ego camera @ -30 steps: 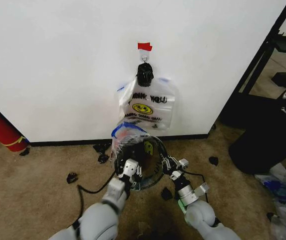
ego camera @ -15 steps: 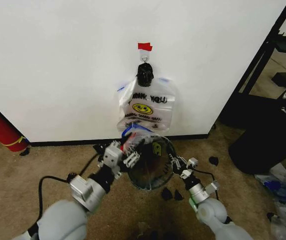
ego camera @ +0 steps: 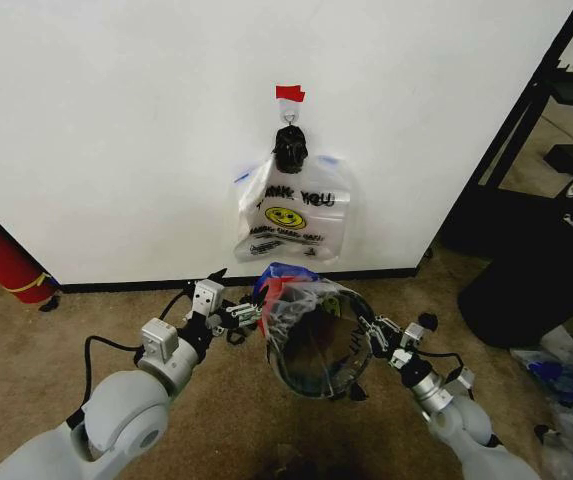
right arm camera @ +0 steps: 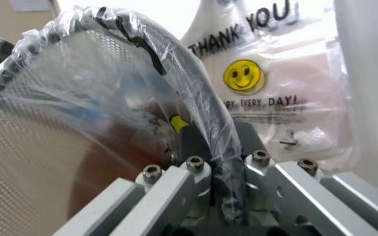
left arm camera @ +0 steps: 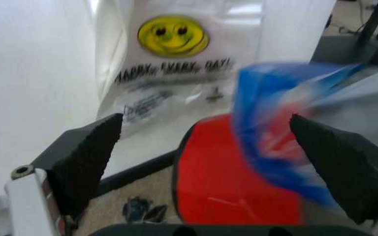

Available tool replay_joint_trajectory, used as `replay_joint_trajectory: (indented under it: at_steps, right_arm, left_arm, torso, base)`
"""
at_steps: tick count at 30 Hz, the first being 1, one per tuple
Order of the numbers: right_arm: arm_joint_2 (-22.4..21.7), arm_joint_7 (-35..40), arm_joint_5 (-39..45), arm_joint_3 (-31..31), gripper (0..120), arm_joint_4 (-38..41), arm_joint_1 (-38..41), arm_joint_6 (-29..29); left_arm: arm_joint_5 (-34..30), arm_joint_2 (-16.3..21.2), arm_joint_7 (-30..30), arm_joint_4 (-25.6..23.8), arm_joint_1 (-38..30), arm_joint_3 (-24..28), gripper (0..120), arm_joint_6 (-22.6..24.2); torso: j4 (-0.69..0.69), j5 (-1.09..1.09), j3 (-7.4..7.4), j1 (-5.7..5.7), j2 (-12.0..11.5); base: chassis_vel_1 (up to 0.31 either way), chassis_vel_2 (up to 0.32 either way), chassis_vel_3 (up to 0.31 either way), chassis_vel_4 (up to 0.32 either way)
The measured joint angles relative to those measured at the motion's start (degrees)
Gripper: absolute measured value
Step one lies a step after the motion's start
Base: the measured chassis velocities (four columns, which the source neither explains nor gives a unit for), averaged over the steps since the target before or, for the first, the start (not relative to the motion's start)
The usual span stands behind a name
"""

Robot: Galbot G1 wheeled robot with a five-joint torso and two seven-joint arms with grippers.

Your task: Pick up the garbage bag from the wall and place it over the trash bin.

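We see a white wall [ego camera: 116,130] with a black baseboard, and brown carpet floor [ego camera: 86,330] below it. High on the wall a hook under a bit of red tape [ego camera: 289,93] holds a clear bag printed "THANK YOU" [ego camera: 294,212] with a yellow smiley.

Just below that hanging bag, near the baseboard, the trash bin [ego camera: 318,340] is tipped so its round mouth faces us. The garbage bag [ego camera: 291,290], thin crinkly plastic with blue patches, is already draped over the bin's rim, bunched at the upper left edge.

Our right gripper [ego camera: 386,335] is clamped on the right side of the rim; the right wrist view shows its fingers pinching mesh and plastic together. Our left gripper [ego camera: 228,316] sits just beside the bin's left edge, fingers spread apart and holding nothing; in the left wrist view the blue plastic and the bin's red base lie between its pads [left arm camera: 87,157].

We judge that the loose bunch lies to the right of the left gripper, so that arm is the nearer one to it.
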Motion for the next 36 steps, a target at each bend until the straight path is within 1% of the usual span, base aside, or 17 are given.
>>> replay_joint_trajectory:
  at_steps: [2,5,15,19,20,24,28,31,35,36]
  right_arm:
    - [-0.2,-0.9,0.0,0.3,0,-0.1,0.2,0.0]
    - [-0.2,-1.3,0.0,0.3,0,-0.2,0.4,0.0]
    - [-0.5,-6.3,0.5,0.8,0,-1.0,1.2,-2.1]
    - [-0.7,-9.6,1.9,1.1,0,-1.4,1.3,-3.8]
    - [-0.7,-9.6,1.9,1.1,0,-1.4,1.3,-3.8]
    - [-0.8,-11.2,2.8,1.5,0,-1.8,1.4,-4.7]
    - [-0.7,-11.0,3.4,1.6,0,-1.9,1.5,-4.8]
    - [-0.5,-9.3,4.8,1.4,0,-1.9,1.5,-4.7]
    - [-0.3,-3.1,6.9,0.0,0,-1.4,1.2,-4.7]
    - [-0.3,-3.1,6.9,0.0,0,-1.4,1.2,-4.7]
  left_arm:
    - [0.0,-0.2,0.6,1.4,-0.7,0.4,100,-0.2]
    - [0.0,-0.2,1.0,2.1,-1.2,0.7,100,-0.3]
    - [0.1,-1.1,2.7,7.2,-6.1,2.2,100,-1.3]
    - [0.1,-1.9,5.0,9.7,-7.2,2.3,100,-2.6]
    - [0.1,-1.9,5.0,9.7,-7.2,2.3,100,-2.6]
    - [0.2,-2.3,8.0,11.0,-7.4,2.3,100,-4.2]
    - [0.9,-2.3,9.1,11.1,-6.8,2.2,100,-4.8]
    - [4.5,-1.8,9.6,11.6,-6.0,1.6,100,-5.1]
    - [6.4,-1.7,9.5,12.6,-5.3,0.7,100,-7.3]
    - [6.4,-1.7,9.5,12.6,-5.3,0.7,100,-7.3]
  torso:
    - [0.00,0.00,0.00,0.00,0.0]
    - [0.00,0.00,0.00,0.00,0.0]
    - [0.00,0.00,0.00,0.00,0.0]
    - [0.00,0.00,0.00,0.00,0.0]
    - [0.00,0.00,0.00,0.00,0.0]
    - [0.00,0.00,0.00,0.00,0.0]
    - [0.00,0.00,0.00,0.00,0.0]
    - [0.01,0.00,0.00,0.00,0.0]
    - [0.00,0.00,0.00,0.00,0.0]
    - [0.00,0.00,0.00,0.00,0.0]
  base:
    - [0.000,0.000,0.000,0.000]
    - [0.000,0.000,0.000,0.000]
    - [0.000,0.000,0.000,0.000]
    - [0.000,0.000,0.000,0.000]
    - [0.000,0.000,0.000,0.000]
    - [0.000,0.000,0.000,0.000]
    - [0.000,0.000,0.000,0.000]
    - [0.000,0.000,0.000,0.000]
    - [0.000,0.000,0.000,0.000]
    - [0.000,0.000,0.000,0.000]
